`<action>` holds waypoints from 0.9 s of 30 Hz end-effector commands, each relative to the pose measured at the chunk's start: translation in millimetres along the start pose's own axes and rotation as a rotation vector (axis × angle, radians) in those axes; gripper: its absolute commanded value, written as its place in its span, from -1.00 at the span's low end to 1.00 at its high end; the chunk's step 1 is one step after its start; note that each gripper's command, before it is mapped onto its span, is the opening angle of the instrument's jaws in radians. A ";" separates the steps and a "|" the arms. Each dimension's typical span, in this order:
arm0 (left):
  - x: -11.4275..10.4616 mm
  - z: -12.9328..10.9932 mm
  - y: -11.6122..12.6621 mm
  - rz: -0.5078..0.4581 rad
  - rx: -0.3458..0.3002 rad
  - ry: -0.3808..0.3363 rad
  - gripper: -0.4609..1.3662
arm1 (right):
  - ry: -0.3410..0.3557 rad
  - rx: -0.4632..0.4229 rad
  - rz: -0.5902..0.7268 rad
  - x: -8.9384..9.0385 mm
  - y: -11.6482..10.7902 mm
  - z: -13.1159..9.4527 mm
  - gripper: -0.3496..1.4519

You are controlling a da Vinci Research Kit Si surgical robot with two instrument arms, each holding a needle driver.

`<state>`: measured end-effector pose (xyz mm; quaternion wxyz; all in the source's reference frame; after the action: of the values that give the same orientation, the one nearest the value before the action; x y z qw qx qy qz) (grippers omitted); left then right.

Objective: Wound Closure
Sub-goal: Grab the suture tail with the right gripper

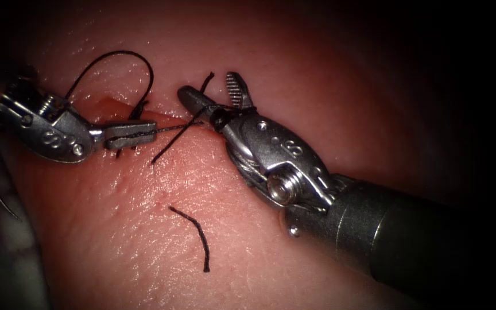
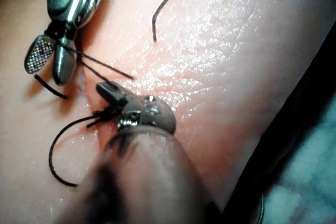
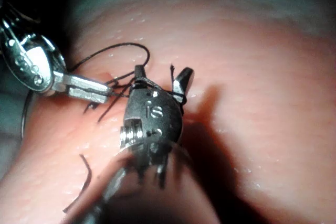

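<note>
The left tool (image 1: 136, 133) is clamping its 2 jaws together on the thread (image 1: 123, 55) right at the cut (image 1: 165, 117), while the right tool (image 1: 216, 95) is standing with its 2 jaws spread apart, thread lying across their base and nothing gripped between them. The thread is looping up over the tissue (image 1: 144, 252) on the cut's left side, with short ends crossing at the wound, so a knot seems to be forming there. 1 cut end of thread (image 1: 193, 232) is lying loose below, suggesting late-stage work; the needle's whereabouts I cannot tell.
</note>
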<state>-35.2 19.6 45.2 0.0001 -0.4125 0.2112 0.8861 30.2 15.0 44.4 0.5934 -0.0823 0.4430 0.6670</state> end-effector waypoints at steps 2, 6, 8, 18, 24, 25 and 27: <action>0.1 0.0 -0.1 -0.001 -0.009 -0.001 -0.88 | -0.012 -0.006 -0.004 -0.4 0.2 0.4 0.31; 0.2 0.1 -0.3 -0.002 -0.007 0.000 -0.88 | -0.014 -0.006 -0.003 -0.9 0.4 1.2 0.31; 0.2 0.1 -0.3 -0.002 -0.006 0.000 -0.88 | -0.013 -0.009 -0.003 -1.0 0.3 1.4 0.29; 0.1 0.2 -0.3 -0.002 -0.006 0.000 -0.88 | -0.021 -0.017 0.189 -0.9 -1.9 0.8 -1.00; -0.5 0.7 -0.9 -0.004 -0.008 0.000 -0.88 | -0.013 0.006 0.169 -0.4 -2.7 0.2 -1.00; -0.6 0.9 -1.1 -0.005 -0.009 0.000 -0.88 | -0.012 0.011 0.170 -0.3 -2.9 0.1 -1.00; -0.9 1.2 -1.7 -0.008 -0.011 -0.001 -0.88 | -0.014 0.014 0.160 -0.2 -3.1 -0.3 -1.00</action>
<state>-35.2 22.1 46.0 0.0033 -0.4126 0.2091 0.8866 32.9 14.2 42.6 0.5430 -0.0378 0.4492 0.7085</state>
